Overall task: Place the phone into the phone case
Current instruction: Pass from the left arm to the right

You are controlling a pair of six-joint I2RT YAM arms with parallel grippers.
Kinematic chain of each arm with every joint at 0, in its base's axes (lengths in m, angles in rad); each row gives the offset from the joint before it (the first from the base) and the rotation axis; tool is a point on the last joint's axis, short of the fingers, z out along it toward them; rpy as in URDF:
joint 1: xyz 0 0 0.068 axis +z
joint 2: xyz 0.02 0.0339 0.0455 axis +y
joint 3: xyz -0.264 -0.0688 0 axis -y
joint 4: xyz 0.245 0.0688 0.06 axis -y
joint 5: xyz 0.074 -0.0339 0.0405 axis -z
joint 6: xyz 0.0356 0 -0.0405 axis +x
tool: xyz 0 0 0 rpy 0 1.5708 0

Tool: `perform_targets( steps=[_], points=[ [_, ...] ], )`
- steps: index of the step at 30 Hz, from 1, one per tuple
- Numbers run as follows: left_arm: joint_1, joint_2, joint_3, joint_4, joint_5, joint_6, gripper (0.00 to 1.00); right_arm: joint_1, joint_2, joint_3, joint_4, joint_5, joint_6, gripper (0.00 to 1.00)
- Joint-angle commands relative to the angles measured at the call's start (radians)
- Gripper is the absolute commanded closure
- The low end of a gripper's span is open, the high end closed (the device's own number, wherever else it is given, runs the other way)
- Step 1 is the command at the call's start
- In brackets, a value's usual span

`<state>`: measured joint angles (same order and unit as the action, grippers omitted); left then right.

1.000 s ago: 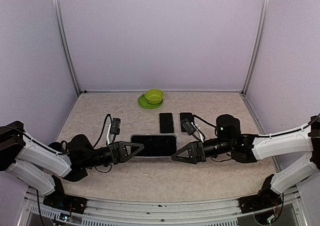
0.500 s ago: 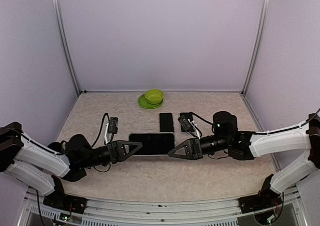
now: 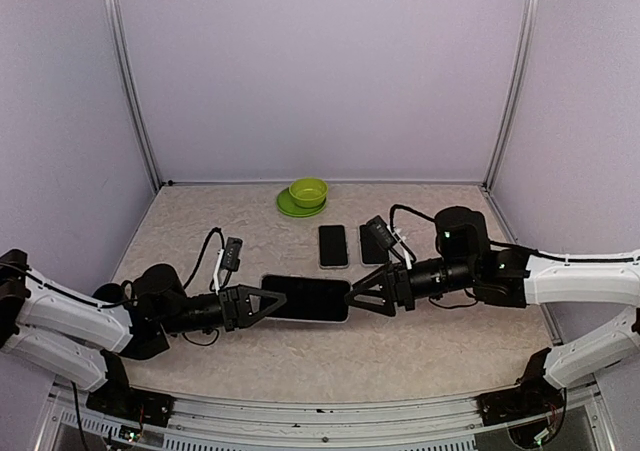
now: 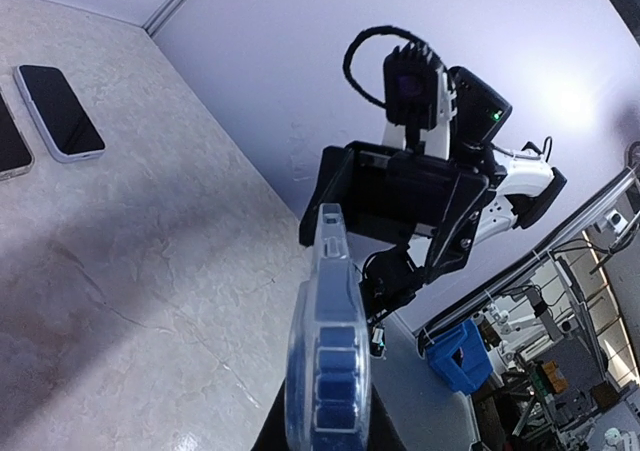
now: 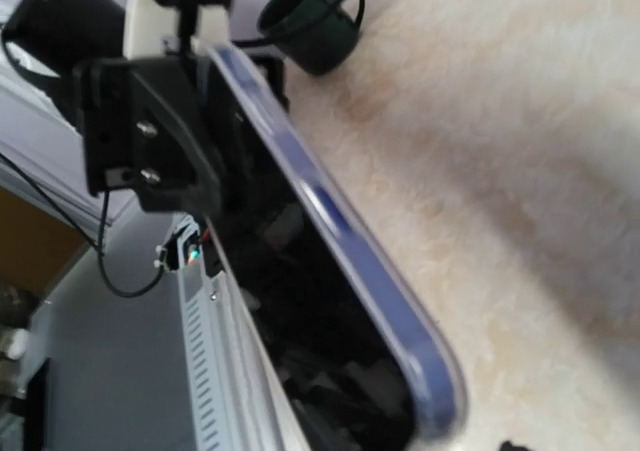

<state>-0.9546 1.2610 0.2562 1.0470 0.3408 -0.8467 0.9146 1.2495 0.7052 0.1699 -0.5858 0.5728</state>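
Phone (image 3: 305, 297) and phone case (image 4: 325, 331) look to me as if they are already together. From overhead it is one dark slab with a pale rim along its near edge. From the left wrist it is seen edge-on, a translucent bluish band with side buttons showing through. I would judge the insertion mostly done. What is left is probably pressing the corners home and setting it down, though I cannot tell from here whether every corner is seated.

It sits mid-counter (image 3: 200, 241), between the two arms, and seems to hang well above the surface rather than lie on it. That is hard to be sure of.

The left end effector (image 3: 272, 302) has its fingers drawn together on the phone's left short end. The right end effector (image 3: 355, 297) is opening around the opposite end, so the two face each other with the phone bridging them. In the right wrist view the rim runs straight to the other arm's black block.

Two smaller handsets (image 3: 333, 245) (image 3: 373, 243) lie side by side just behind. A green bowl (image 3: 308, 190) sits on a green plate (image 3: 288, 207) farther back.
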Motion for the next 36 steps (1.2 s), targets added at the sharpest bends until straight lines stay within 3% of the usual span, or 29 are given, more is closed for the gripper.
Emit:
perform_targets(
  steps=[1, 6, 8, 12, 17, 29, 36],
  points=[
    [-0.004, -0.038, 0.072, -0.064, 0.075, 0.062, 1.00, 0.004, -0.060, 0.061, -0.193, 0.055, -0.147, 0.21],
    [-0.015, -0.038, 0.103, -0.152, 0.115, 0.102, 1.00, 0.004, -0.073, 0.113, -0.330, 0.083, -0.229, 0.17],
    [-0.022, -0.036, 0.113, -0.181, 0.122, 0.116, 1.00, 0.004, -0.073, 0.118, -0.348, 0.077, -0.248, 0.10],
    [-0.040, -0.021, 0.140, -0.240, 0.139, 0.143, 1.00, 0.005, -0.056, 0.116, -0.356, 0.039, -0.276, 0.09],
    [-0.062, 0.006, 0.189, -0.314, 0.156, 0.190, 1.00, 0.015, -0.014, 0.115, -0.339, -0.038, -0.287, 0.15],
    [-0.099, 0.030, 0.275, -0.472, 0.174, 0.293, 1.00, 0.084, 0.067, 0.141, -0.361, -0.057, -0.335, 0.24],
    [-0.115, 0.039, 0.298, -0.528, 0.176, 0.334, 1.00, 0.096, 0.087, 0.145, -0.367, -0.075, -0.349, 0.39]
  ],
)
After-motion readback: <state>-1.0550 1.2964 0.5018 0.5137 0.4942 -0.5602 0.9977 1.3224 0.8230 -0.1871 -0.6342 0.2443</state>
